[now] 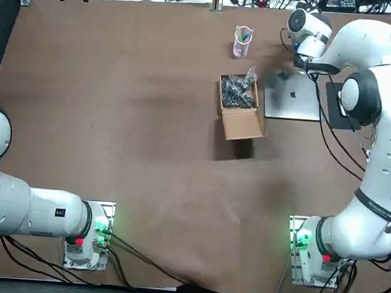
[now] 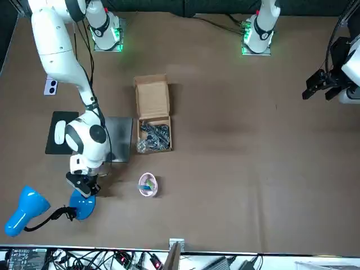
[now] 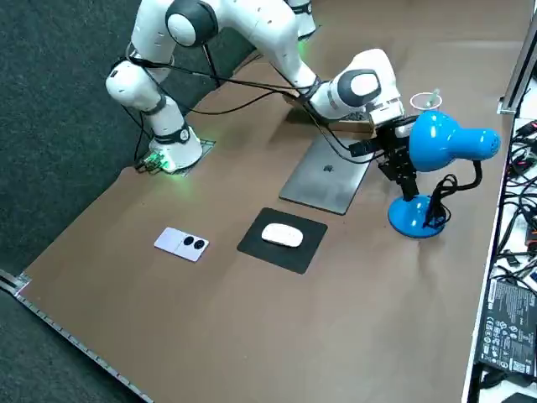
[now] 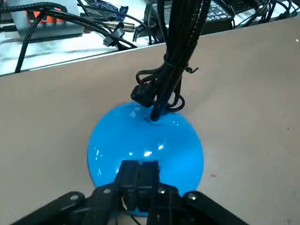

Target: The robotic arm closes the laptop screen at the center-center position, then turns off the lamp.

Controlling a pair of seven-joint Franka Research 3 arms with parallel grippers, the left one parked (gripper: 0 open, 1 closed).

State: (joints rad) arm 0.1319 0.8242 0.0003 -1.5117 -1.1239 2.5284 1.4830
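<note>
Laptop [image 3: 325,175] lies shut flat on the bench [image 3: 252,336] just beside the lamp [image 3: 445,144], so that half looks done, while the right pincer [image 4: 139,169], tips together, meets its blue base [image 4: 145,136], switch-off seemingly pending.

Reckoned from robot's side of bench [image 1: 117,114]: box [image 1: 242,125] at laptop's [image 1: 293,100] 9 o'clock, cup [image 1: 242,41] at box's 12, mouse [image 3: 282,236] on pad [image 3: 252,243] at laptop's 3, lamp [image 3: 445,143] at laptop's 1. Pincer [image 4: 138,169] just above lamp's base.
</note>
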